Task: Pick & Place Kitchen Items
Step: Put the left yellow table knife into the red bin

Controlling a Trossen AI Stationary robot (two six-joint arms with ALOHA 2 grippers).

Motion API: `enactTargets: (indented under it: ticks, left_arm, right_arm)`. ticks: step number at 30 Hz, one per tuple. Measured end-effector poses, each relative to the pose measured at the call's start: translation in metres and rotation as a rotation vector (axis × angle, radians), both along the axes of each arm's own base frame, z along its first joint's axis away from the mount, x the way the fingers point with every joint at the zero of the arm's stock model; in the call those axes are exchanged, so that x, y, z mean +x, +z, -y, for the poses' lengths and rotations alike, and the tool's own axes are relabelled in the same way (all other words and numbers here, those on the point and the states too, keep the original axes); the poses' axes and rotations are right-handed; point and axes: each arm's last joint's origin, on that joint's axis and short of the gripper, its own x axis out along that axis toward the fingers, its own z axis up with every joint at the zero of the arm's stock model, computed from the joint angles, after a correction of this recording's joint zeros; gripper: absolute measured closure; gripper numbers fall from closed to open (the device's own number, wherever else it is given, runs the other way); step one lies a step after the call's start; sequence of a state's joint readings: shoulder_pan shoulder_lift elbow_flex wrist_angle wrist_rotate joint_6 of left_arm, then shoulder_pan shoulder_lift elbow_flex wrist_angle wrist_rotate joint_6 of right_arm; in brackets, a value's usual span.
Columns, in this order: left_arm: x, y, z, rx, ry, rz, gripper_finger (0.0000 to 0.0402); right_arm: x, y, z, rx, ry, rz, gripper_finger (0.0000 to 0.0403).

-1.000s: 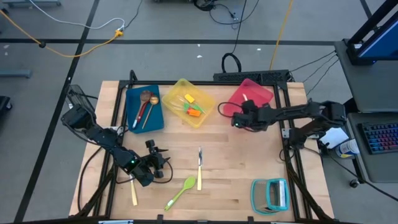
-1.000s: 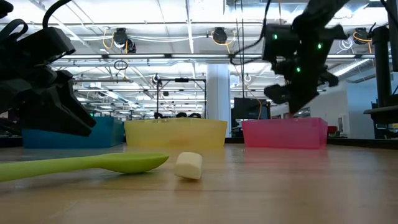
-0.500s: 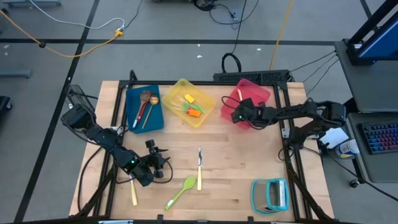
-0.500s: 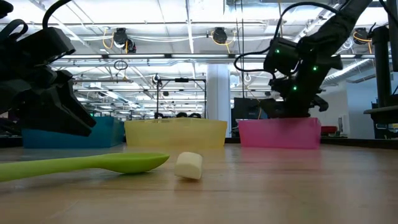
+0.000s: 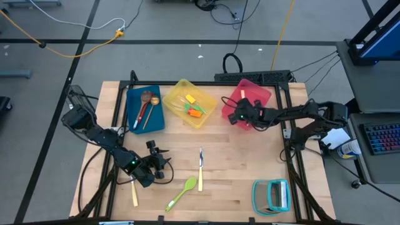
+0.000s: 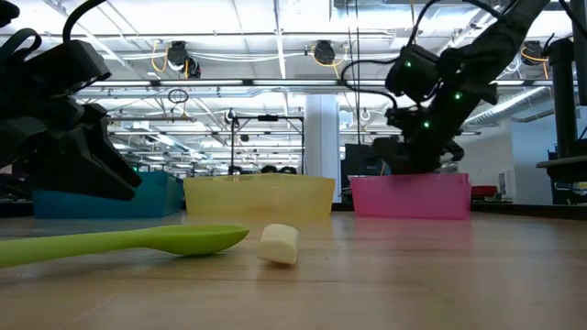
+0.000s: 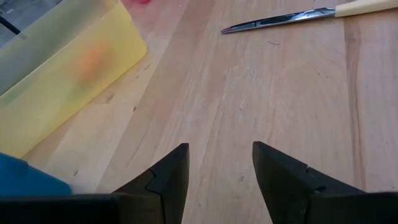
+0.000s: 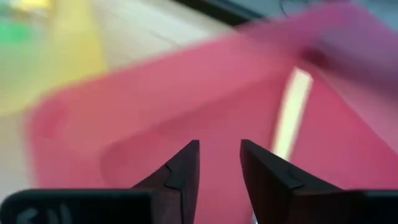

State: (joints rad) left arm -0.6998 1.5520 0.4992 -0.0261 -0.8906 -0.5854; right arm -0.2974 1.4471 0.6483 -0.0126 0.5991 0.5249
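On the wood lie a cream-handled knife, a lime-green spoon and a wooden utensil. My left gripper stands open just left of the knife, with bare wood between its fingers. My right gripper hangs open over the pink bin, slanting down into it, fingers empty. A cream-handled piece lies on the bin's floor. In the low view the spoon and the knife's handle end lie in front. My right gripper stands low at the pink bin's left rim, with nothing between its fingers. I cannot tell whether it touches the bin.
A blue bin holding spoons and a yellow bin holding small spatulas stand at the back left and middle. A teal-framed rack sits at the front right. Bare wood lies between the knife and the rack.
My right gripper has gone toward the table's left edge and down over the pink bin, tipping from steeply downward to a flatter slant. The pink bin has slid a little to the left.
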Motion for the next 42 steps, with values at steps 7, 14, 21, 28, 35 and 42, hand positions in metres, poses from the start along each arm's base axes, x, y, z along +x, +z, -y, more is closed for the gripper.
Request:
enactTargets:
  ticks: [7, 14, 21, 28, 35, 42]
  left_arm:
    - [0.0, 0.0, 0.0, -0.005, 0.004, 0.003, 0.022]
    - [0.0, 0.0, 0.0, -0.017, 0.012, 0.009, 0.022]
    - [0.001, -0.001, 0.0, -0.149, 0.059, 0.019, 0.022]
    - [0.007, -0.002, -0.003, -0.343, 0.116, -0.022, 0.022]
    - [0.023, 0.012, -0.003, -0.565, 0.192, -0.228, 0.022]
    - [0.035, 0.053, -0.002, -0.734, 0.387, -0.531, 0.022]
  right_arm:
    - [0.022, 0.018, -0.013, -0.128, 0.15, 0.157, 0.0285]
    - [0.041, 0.04, -0.042, -0.228, 0.318, 0.375, 0.0288]
    - [0.05, 0.053, -0.075, -0.257, 0.577, 0.483, 0.0289]
    - [0.051, 0.053, -0.088, -0.272, 0.638, 0.47, 0.0289]
    - [0.05, 0.052, -0.088, -0.271, 0.639, 0.464, 0.0289]
    - [0.049, 0.045, -0.091, -0.228, 0.644, 0.402, 0.0289]
